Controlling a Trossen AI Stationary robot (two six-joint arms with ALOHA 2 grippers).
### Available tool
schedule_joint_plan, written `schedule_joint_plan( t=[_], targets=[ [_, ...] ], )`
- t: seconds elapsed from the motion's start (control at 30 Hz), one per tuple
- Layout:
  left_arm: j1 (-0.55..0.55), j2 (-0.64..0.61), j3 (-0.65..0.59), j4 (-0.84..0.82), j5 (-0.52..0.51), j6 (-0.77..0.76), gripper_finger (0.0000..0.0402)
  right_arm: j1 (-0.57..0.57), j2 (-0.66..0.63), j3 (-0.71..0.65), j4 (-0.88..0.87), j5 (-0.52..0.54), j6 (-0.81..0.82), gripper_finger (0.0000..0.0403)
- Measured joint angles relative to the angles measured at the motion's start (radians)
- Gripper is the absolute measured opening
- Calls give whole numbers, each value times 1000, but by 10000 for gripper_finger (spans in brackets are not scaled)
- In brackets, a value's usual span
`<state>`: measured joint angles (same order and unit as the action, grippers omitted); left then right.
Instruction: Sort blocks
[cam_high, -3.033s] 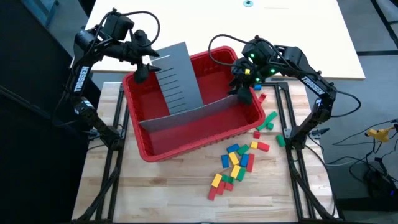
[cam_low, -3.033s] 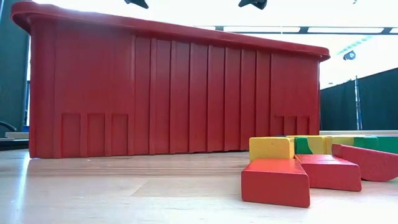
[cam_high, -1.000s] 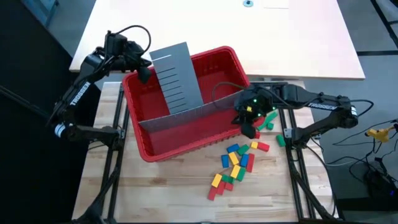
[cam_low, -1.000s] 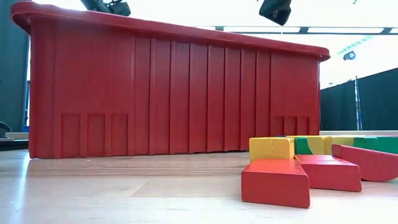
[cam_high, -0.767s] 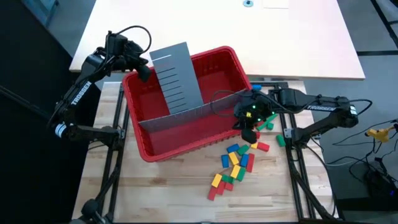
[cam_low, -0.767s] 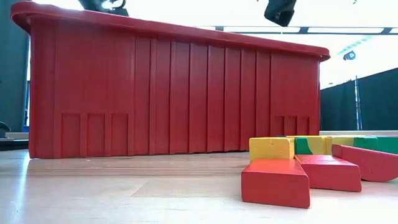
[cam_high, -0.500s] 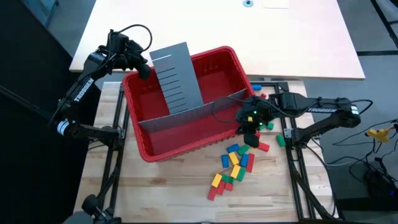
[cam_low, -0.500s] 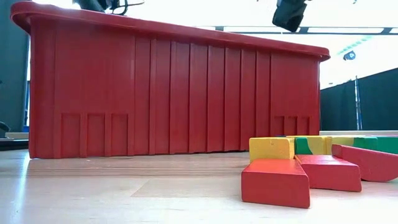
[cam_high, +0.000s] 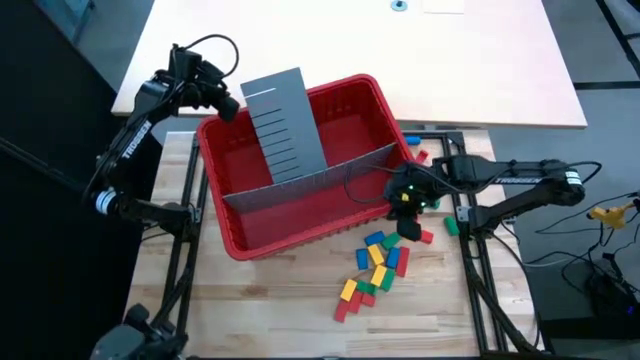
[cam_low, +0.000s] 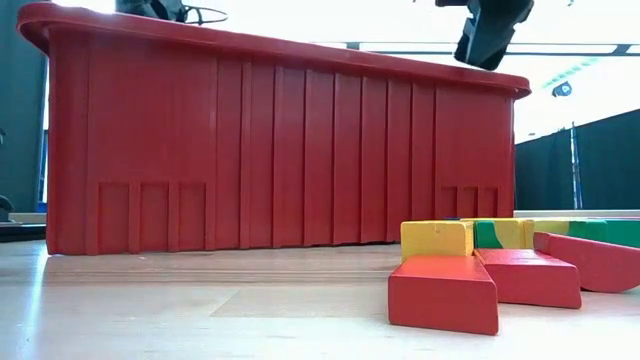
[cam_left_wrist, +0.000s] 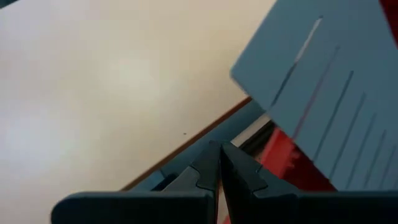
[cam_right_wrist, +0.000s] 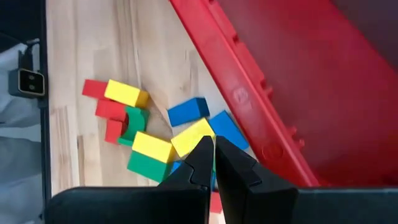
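Note:
The blocks (cam_high: 378, 262) lie in a loose heap of red, yellow, blue and green on the wooden table, off the red bin's (cam_high: 232, 240) near right corner. A few more (cam_high: 432, 202) lie by its right wall. My right gripper (cam_high: 408, 228) hangs shut above the heap's far end, at about rim height in the low view (cam_low: 488, 35). In its wrist view its tips (cam_right_wrist: 213, 144) stand over a yellow block (cam_right_wrist: 193, 135) and a blue one (cam_right_wrist: 188, 111). My left gripper (cam_high: 228, 108) is shut in the air at the bin's far left corner, with nothing between its fingers (cam_left_wrist: 219, 149).
A grey slotted panel (cam_high: 285, 125) leans upright in the bin, and a second grey panel (cam_high: 310, 180) crosses the bin's inside. A pale tabletop (cam_high: 350, 60) lies beyond the far side. Black frame rails (cam_high: 478, 280) run along both table sides. Bare wood (cam_high: 260, 310) lies near the front.
My right gripper has gone from over the bin's right rim toward the table's near right and a little down. It now hangs over the blocks and has closed. The blocks and panels have not moved.

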<state>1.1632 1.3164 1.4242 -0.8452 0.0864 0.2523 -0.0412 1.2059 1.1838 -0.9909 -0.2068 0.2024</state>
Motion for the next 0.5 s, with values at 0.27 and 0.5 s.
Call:
schedule_joint_plan(
  t=[0.27,0.5],
  targets=[
    [13,40,-1,0,0,0,0,0,-16,-39,2,6,3,0],
    [13,87,-1,-18,2,-1,0,0,-29,-41,2,35,10,0]
  ],
)
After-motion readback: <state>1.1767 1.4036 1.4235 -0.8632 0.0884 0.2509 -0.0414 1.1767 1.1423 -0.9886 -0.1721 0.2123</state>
